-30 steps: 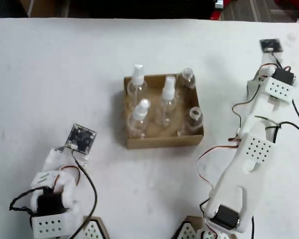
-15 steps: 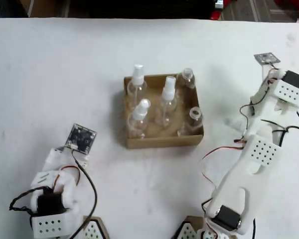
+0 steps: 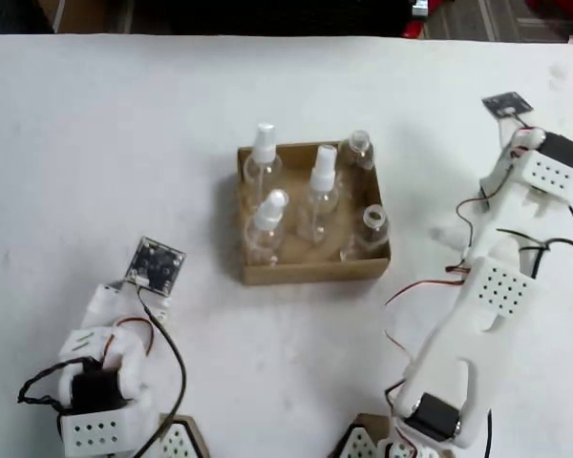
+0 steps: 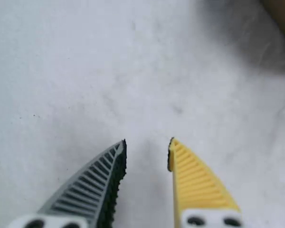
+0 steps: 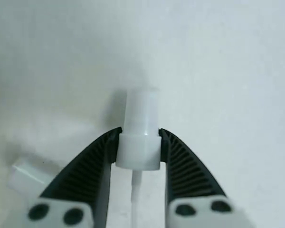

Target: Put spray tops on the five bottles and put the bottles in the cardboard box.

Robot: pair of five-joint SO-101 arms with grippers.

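- One spray top (image 5: 137,142) is pinched at its collar by the right gripper (image 5: 138,132) with the thin tube free, probably so that it can go straight into a bottle neck. It is near the right edge of the desk (image 3: 124,124).
- Five bottles (image 3: 315,205) stand in the cardboard box (image 3: 310,272) at the desk's middle. Three carry tops, while the far bottle (image 3: 359,153) and the near bottle (image 3: 371,227) on the box's right side are open-necked.
- The left gripper (image 4: 147,142) is parted and holds nothing, near the front left corner.

A white table (image 3: 124,143) covered nearly everything. Beyond its far edge ran a dark, shadowed strip of room (image 3: 267,14), dimly lit.
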